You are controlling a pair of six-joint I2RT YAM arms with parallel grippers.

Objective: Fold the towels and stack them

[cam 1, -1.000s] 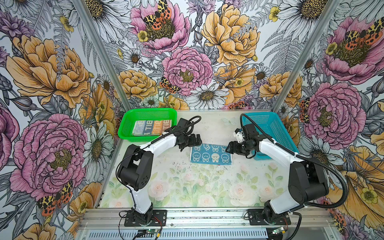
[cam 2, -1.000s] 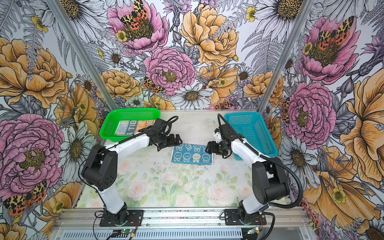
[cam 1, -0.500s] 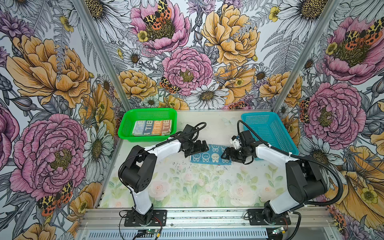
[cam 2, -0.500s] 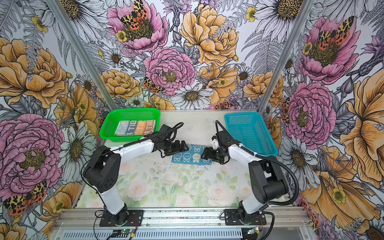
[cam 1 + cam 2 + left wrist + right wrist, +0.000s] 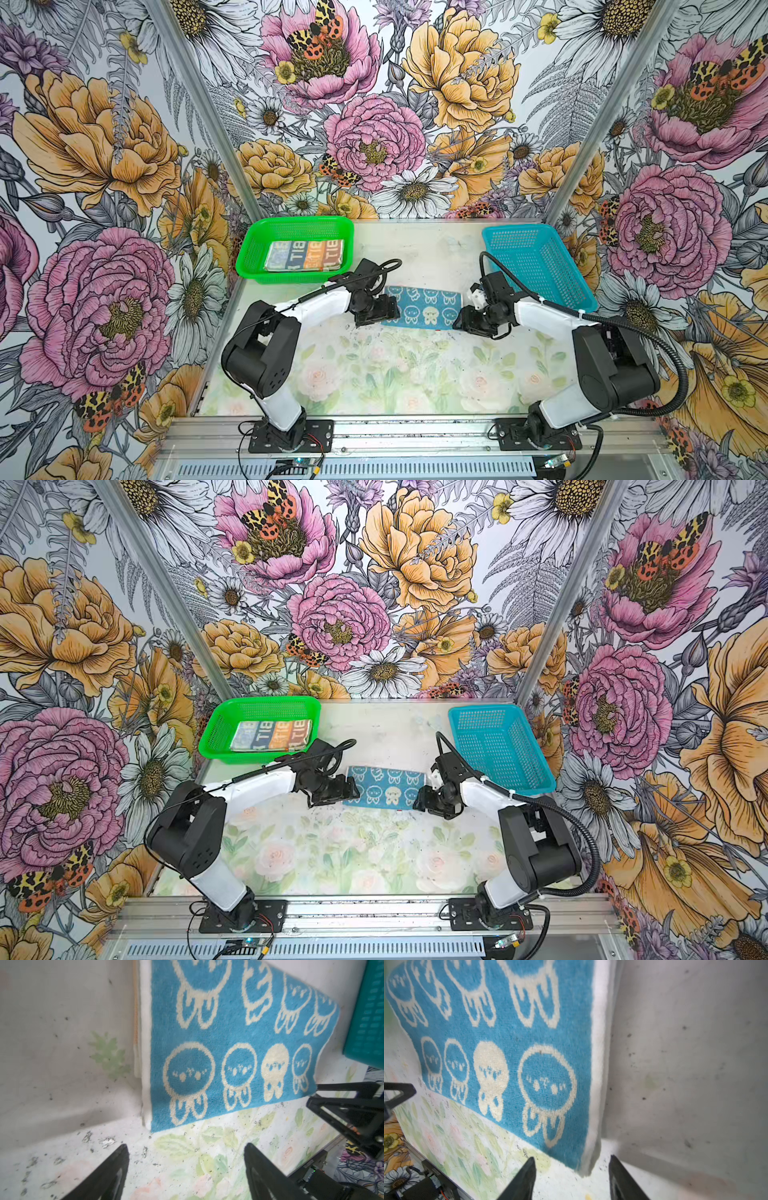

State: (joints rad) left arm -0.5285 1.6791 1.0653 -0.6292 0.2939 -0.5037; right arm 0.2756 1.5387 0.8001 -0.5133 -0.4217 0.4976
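Lying flat on the table (image 5: 374,374), the blue towel (image 5: 424,305) with the bunny faces sits right between the two claws. The left claw (image 5: 186,1146) is low at one short end and the right claw (image 5: 572,1157) is low at the other. Both claws have their fingers (image 5: 112,1172) spread apart, and nothing is in them. Each near corner of the towel lies just in front of a claw's tips; the right claw's corner is almost between its fingers.

It looks like each claw is about to pinch a corner and fold the towel over. The towel looks already folded once, with layers at its white edge, so a claw might pinch only the top layer and the towel would open up. If a claw closes too soon, it grabs nothing. If one claw lifts faster than the other, the towel goes crooked. The blue basket (image 5: 517,228) stands near the right claw, so that arm could bump it.
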